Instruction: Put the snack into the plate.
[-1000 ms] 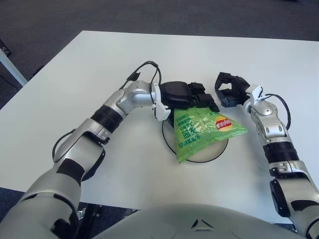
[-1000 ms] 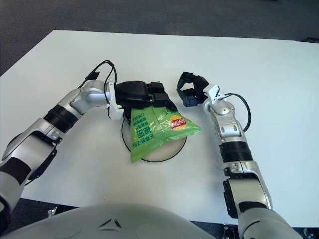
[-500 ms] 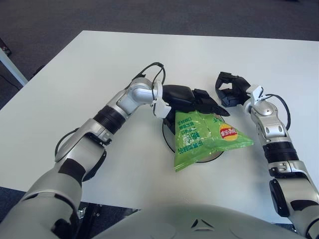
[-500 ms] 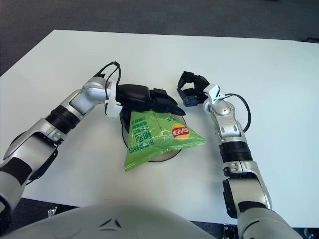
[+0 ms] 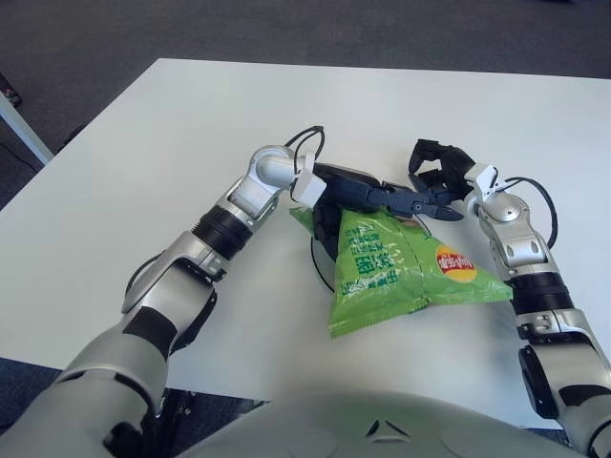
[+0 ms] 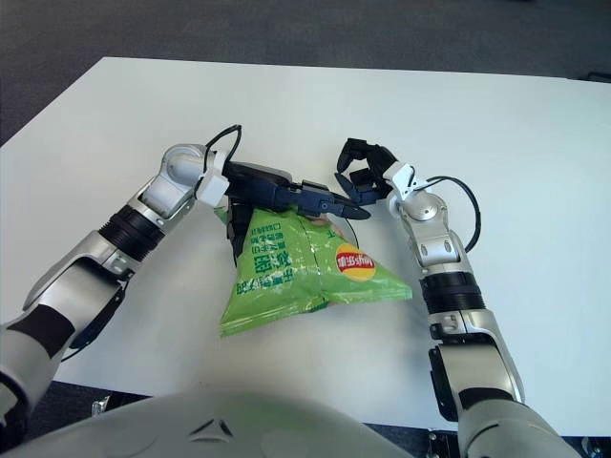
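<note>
The green snack bag (image 5: 396, 272) with a red-and-yellow logo hangs large in front of me and covers nearly all of the white plate (image 5: 319, 265), of which only a dark arc of rim shows at the bag's left edge. My left hand (image 5: 406, 202) reaches in from the left, its dark fingers stretched along the bag's top edge and closed on it. The bag tilts down toward me from that hold. My right hand (image 5: 439, 172) shows just right of the left fingertips, fingers curled and holding nothing.
The white table (image 5: 191, 124) stretches out on all sides. Dark floor lies beyond its far and left edges. A black cable loops at my left wrist (image 5: 307, 143).
My left hand has turned and stretched to the right, and the bag has come up and toward me, now hiding the plate it lay across. My right hand has barely moved.
</note>
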You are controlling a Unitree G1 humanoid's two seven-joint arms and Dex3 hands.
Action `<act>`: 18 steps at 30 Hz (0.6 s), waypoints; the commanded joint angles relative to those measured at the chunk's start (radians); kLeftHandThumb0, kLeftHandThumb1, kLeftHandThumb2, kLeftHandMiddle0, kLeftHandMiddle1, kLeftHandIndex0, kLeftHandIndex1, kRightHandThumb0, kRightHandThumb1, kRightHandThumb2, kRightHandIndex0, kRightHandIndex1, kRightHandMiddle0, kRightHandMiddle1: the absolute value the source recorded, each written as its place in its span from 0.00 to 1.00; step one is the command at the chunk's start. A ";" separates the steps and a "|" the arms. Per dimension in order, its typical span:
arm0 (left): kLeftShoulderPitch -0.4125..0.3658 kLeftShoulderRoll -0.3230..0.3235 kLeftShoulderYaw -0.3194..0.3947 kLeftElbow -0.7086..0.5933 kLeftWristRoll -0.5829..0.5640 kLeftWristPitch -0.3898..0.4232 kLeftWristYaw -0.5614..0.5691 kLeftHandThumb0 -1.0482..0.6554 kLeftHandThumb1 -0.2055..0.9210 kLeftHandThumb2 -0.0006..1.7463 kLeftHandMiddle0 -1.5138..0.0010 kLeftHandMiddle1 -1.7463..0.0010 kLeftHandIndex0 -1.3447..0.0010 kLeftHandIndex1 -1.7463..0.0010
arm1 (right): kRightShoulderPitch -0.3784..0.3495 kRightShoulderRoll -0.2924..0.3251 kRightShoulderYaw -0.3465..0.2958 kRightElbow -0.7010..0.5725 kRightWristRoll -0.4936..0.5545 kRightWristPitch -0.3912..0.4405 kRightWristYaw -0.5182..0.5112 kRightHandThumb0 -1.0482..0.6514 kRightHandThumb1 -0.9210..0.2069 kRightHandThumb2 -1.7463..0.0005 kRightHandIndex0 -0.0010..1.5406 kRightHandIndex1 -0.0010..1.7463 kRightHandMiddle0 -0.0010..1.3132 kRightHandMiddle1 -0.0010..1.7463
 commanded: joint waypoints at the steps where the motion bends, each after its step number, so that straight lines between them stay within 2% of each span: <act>1: 0.002 -0.011 0.039 0.034 0.010 -0.055 -0.016 0.00 1.00 0.18 1.00 1.00 1.00 1.00 | 0.112 0.000 0.011 -0.037 0.020 0.027 0.053 0.36 0.41 0.34 0.76 1.00 0.38 1.00; 3: -0.008 -0.006 0.050 0.044 0.029 -0.079 -0.021 0.00 1.00 0.17 1.00 1.00 1.00 1.00 | 0.161 -0.008 0.004 -0.085 0.031 0.016 0.068 0.36 0.40 0.35 0.74 1.00 0.38 1.00; 7: -0.019 0.003 0.065 0.037 0.043 -0.074 -0.031 0.00 0.98 0.15 1.00 1.00 1.00 1.00 | 0.166 -0.002 -0.019 -0.046 0.063 0.009 0.088 0.37 0.37 0.38 0.70 1.00 0.36 1.00; 12: -0.025 0.010 0.082 0.034 0.093 -0.109 -0.012 0.00 0.95 0.13 1.00 1.00 1.00 1.00 | 0.143 0.050 -0.058 -0.015 0.128 0.101 0.064 0.37 0.35 0.40 0.54 1.00 0.34 1.00; 13: -0.028 0.015 0.084 0.034 0.118 -0.120 -0.004 0.01 0.95 0.13 1.00 1.00 1.00 1.00 | 0.090 0.008 0.020 -0.008 0.008 0.164 0.052 0.37 0.34 0.40 0.50 1.00 0.34 1.00; 14: -0.031 0.019 0.085 0.034 0.135 -0.128 0.001 0.01 0.94 0.12 1.00 1.00 1.00 1.00 | 0.051 -0.025 0.080 -0.003 -0.085 0.209 0.042 0.29 0.22 0.41 0.32 0.76 0.22 0.74; 15: -0.032 0.021 0.086 0.034 0.147 -0.133 0.005 0.02 0.94 0.12 1.00 1.00 1.00 1.00 | 0.025 -0.047 0.121 0.000 -0.147 0.240 0.035 0.25 0.14 0.42 0.22 0.57 0.14 0.56; 16: -0.033 0.023 0.087 0.033 0.157 -0.134 0.008 0.02 0.93 0.12 1.00 1.00 1.00 1.00 | 0.063 -0.063 0.102 0.024 -0.135 0.202 0.036 0.23 0.11 0.42 0.19 0.51 0.11 0.50; 17: -0.035 0.026 0.089 0.033 0.174 -0.144 0.015 0.02 0.93 0.12 1.00 1.00 1.00 1.00 | 0.121 -0.049 0.063 -0.011 -0.083 0.203 0.036 0.23 0.09 0.47 0.16 0.51 0.07 0.60; 18: -0.036 0.029 0.090 0.032 0.187 -0.151 0.020 0.04 0.91 0.11 1.00 1.00 1.00 1.00 | 0.162 -0.038 0.035 -0.039 -0.048 0.208 0.036 0.25 0.09 0.50 0.18 0.55 0.10 0.68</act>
